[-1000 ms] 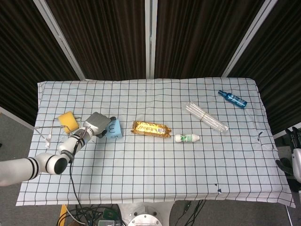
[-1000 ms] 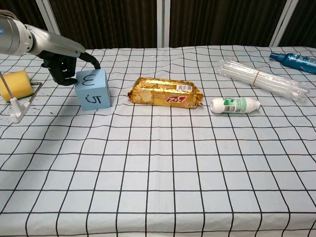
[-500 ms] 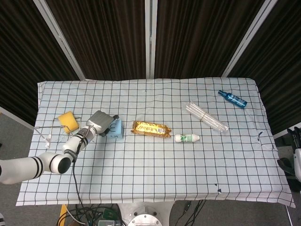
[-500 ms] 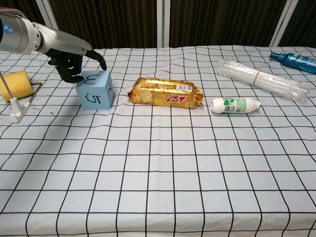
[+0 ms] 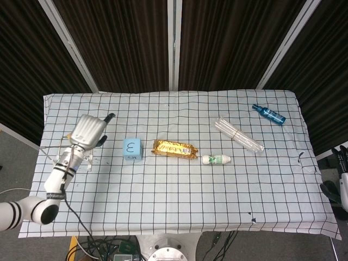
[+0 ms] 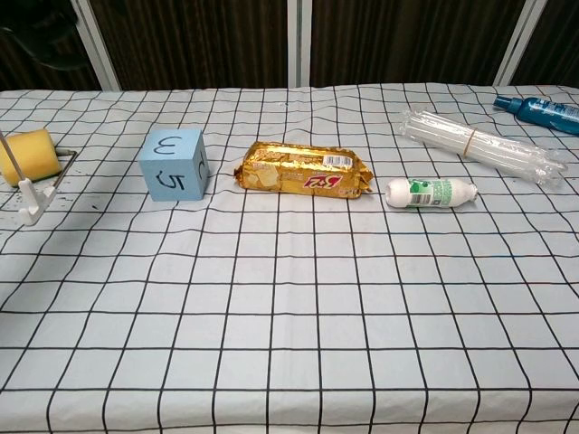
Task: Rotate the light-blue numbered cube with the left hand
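The light-blue numbered cube [image 5: 132,148] stands free on the checked cloth, left of centre. In the chest view the cube [image 6: 175,165] shows a 3 on top and a 5 on its front. My left hand [image 5: 89,130] hangs raised to the left of the cube and well apart from it, with its fingers spread and nothing in them. Only part of my right hand [image 5: 341,174] shows, at the far right beyond the table's edge, with its fingers pointing level forward and empty.
A gold biscuit pack [image 6: 304,169] lies just right of the cube. Further right are a small white bottle [image 6: 431,193], a clear plastic tube pack [image 6: 479,145] and a blue spray bottle [image 6: 540,110]. A yellow sponge [image 6: 27,155] in a wire holder sits at the left edge.
My left hand has let go of the cube and drawn back up and to the left. The cube has turned and now stands alone, 3 on top.
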Robot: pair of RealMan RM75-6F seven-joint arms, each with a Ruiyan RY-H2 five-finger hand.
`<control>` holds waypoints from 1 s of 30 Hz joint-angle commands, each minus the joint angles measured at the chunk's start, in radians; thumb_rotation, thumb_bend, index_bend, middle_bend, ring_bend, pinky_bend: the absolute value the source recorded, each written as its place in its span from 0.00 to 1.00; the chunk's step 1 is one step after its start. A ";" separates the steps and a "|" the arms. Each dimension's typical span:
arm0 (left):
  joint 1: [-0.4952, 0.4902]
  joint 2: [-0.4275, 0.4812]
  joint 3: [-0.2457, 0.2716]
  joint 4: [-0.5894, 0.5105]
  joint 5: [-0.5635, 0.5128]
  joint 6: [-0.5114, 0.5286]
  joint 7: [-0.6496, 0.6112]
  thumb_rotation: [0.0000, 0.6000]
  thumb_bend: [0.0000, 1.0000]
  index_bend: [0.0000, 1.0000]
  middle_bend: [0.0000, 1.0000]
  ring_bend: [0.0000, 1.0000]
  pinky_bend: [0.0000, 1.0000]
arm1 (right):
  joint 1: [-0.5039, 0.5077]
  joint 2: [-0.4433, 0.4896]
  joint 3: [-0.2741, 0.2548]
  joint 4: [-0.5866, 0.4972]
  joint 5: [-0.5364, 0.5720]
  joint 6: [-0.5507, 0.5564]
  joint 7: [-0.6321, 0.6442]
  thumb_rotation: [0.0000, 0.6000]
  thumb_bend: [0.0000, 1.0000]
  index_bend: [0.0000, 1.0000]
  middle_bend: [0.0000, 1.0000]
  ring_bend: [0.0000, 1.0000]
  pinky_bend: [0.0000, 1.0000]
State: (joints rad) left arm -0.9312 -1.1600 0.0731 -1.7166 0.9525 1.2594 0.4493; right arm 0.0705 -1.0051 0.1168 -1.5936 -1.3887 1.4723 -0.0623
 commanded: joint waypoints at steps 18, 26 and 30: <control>0.750 0.006 0.168 0.075 0.462 0.617 -0.245 1.00 0.02 0.16 0.11 0.04 0.11 | -0.016 -0.088 -0.049 0.088 -0.040 -0.011 -0.003 1.00 0.09 0.00 0.00 0.00 0.00; 0.767 0.022 0.147 0.084 0.472 0.481 -0.290 1.00 0.02 0.16 0.12 0.04 0.11 | -0.014 -0.098 -0.058 0.093 -0.044 -0.025 -0.014 1.00 0.09 0.00 0.00 0.00 0.00; 0.775 0.019 0.130 0.105 0.479 0.436 -0.330 1.00 0.02 0.16 0.12 0.04 0.10 | -0.011 -0.107 -0.065 0.100 -0.045 -0.041 -0.018 1.00 0.09 0.00 0.00 0.00 0.00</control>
State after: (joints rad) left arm -0.1619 -1.1415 0.2139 -1.6237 1.4272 1.7141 0.1378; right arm 0.0580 -1.1104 0.0530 -1.4953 -1.4338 1.4339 -0.0792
